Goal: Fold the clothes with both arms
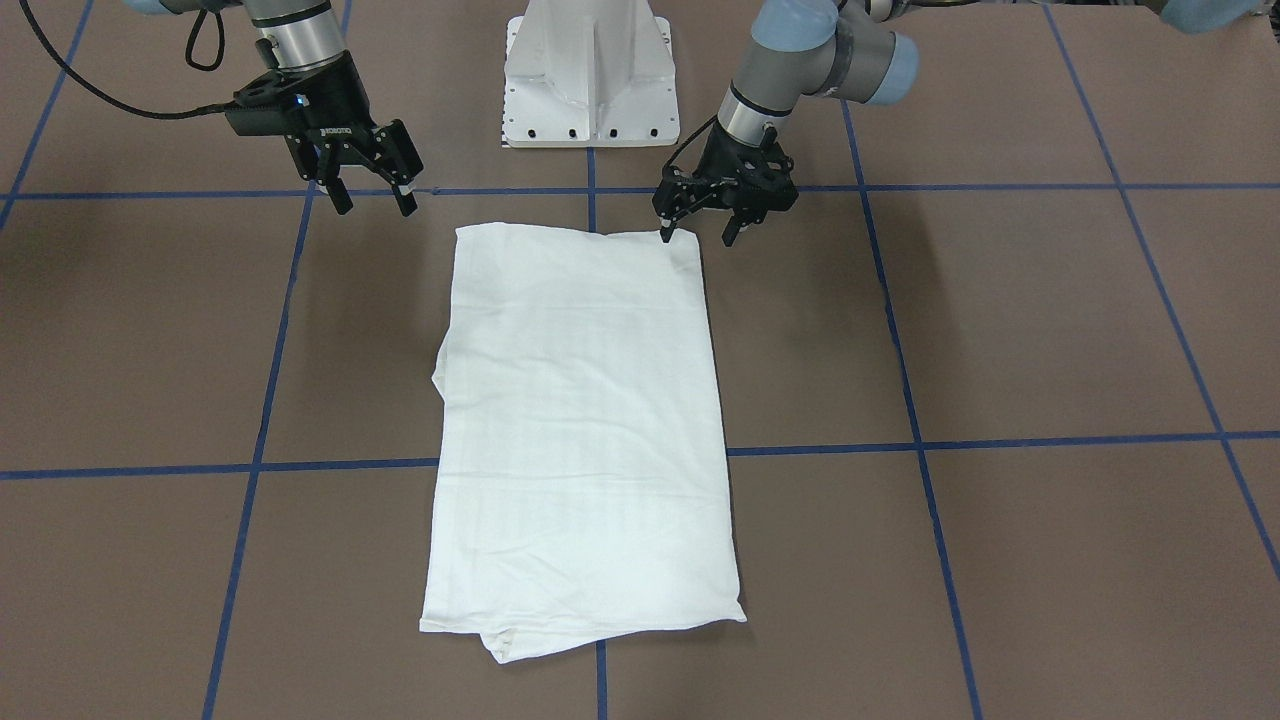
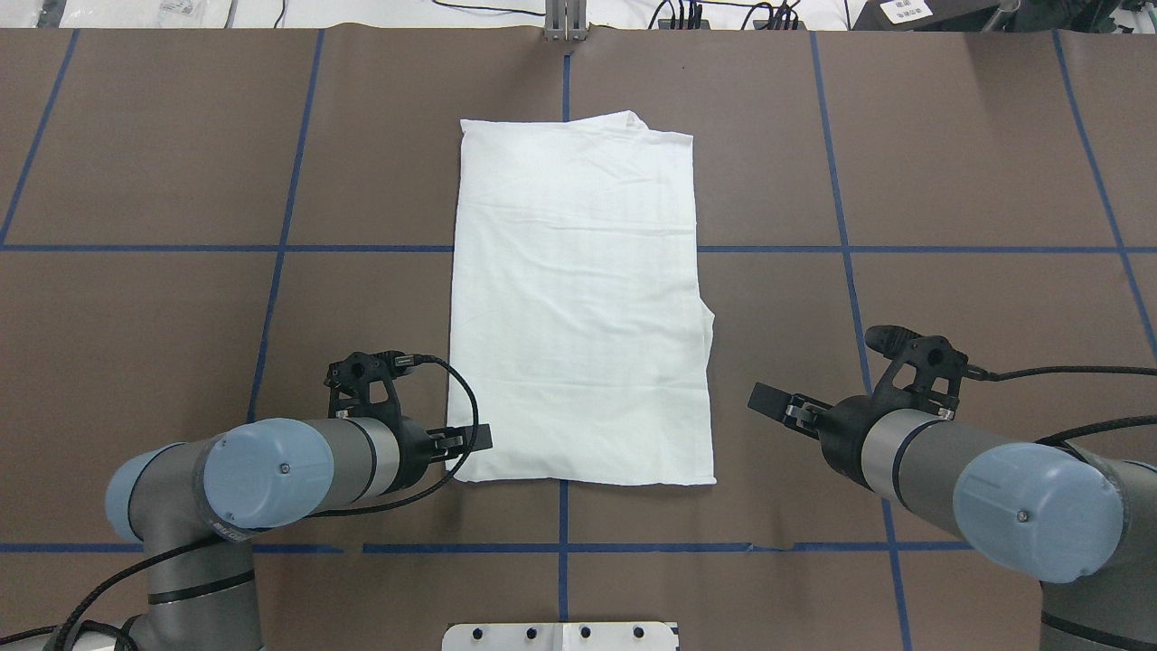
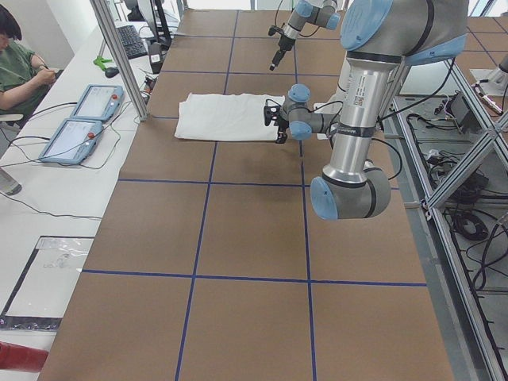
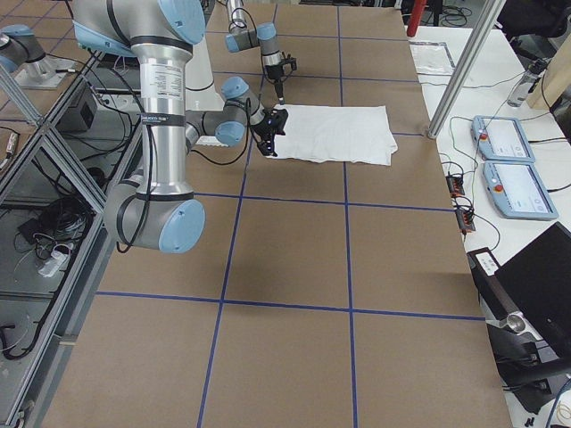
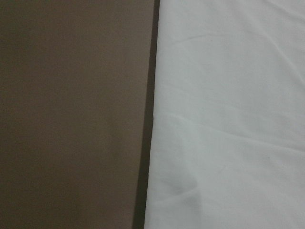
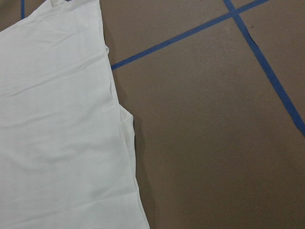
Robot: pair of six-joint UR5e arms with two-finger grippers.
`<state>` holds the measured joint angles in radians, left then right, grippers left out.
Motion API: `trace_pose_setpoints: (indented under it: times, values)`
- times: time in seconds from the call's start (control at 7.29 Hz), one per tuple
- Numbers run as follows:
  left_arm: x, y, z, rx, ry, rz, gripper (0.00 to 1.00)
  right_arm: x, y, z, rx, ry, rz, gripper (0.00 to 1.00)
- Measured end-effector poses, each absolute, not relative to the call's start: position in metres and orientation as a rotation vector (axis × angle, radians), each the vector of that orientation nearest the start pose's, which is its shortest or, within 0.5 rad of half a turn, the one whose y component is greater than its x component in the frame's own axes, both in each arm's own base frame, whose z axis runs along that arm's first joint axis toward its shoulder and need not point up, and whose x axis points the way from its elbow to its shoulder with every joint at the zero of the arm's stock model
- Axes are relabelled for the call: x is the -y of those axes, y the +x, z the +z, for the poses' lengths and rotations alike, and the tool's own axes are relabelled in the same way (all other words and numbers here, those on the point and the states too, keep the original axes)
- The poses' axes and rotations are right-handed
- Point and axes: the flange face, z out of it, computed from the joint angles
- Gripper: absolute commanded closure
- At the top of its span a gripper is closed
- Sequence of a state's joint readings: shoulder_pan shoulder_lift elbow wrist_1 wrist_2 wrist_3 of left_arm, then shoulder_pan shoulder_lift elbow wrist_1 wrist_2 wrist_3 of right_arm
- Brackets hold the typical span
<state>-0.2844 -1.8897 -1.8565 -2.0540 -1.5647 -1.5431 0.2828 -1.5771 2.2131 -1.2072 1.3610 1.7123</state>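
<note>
**White Shirt Lies Folded, Both Grippers Wide Open**

From the front camera, the white long-sleeved cotton T-shirt point(image 1: 585, 430) lies flat in the middle of the brown table with blue tape lines point(image 1: 1000, 320). It is folded into one long shape. A bit of an under layer sticks out at the end far from the robot. The black two-finger left gripper point(image 1: 698, 238) is low at the shirt corner nearest the robot, on this view's right. Its fingers are spread wide. One fingertip point(image 1: 665, 235) is right at the corner edge, and the other is over bare table. It holds nothing. The black two-finger right gripper point(image 1: 375, 205) is on the other side, apart from the shirt. Its fingers are wide too, and it holds nothing. A white metal pedestal point(image 1: 592, 75) stands between the two arms.

From the overhead camera, the shirt runs away from the robot. The left gripper is at its near left corner. The right gripper is near the right edge but not touching it.

From the left side camera, a person point(image 3: 16, 67) in a green top sits at a white desk beside the table.

From the right side camera, the near arm's gripper is by the shirt's end.

The left wrist camera shows shirt on the right and bare table on the left.

The right wrist camera shows shirt on the left, then table and blue lines.
</note>
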Motion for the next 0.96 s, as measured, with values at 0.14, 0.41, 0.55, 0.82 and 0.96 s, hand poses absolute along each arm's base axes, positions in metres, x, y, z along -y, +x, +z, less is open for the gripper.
trace_pose_setpoints:
  times: [0.14, 0.41, 0.55, 0.82, 0.96]
  values:
    - [0.293, 0.531, 0.302, -1.073, 0.173, -0.232, 0.00, 0.273, -0.389, 0.324, 0.989, 0.264, 0.490, 0.00]
    - [0.287, 0.540, 0.300, -1.076, 0.166, -0.219, 0.00, 0.272, -0.390, 0.325, 0.987, 0.262, 0.489, 0.00]
    - [0.284, 0.543, 0.298, -1.078, 0.163, -0.213, 0.00, 0.272, -0.390, 0.325, 0.987, 0.261, 0.488, 0.00]
    - [0.281, 0.548, 0.300, -1.073, 0.161, -0.209, 0.00, 0.271, -0.391, 0.325, 0.987, 0.260, 0.485, 0.00]
    - [0.281, 0.549, 0.301, -1.071, 0.163, -0.211, 0.01, 0.270, -0.391, 0.325, 0.987, 0.260, 0.484, 0.00]
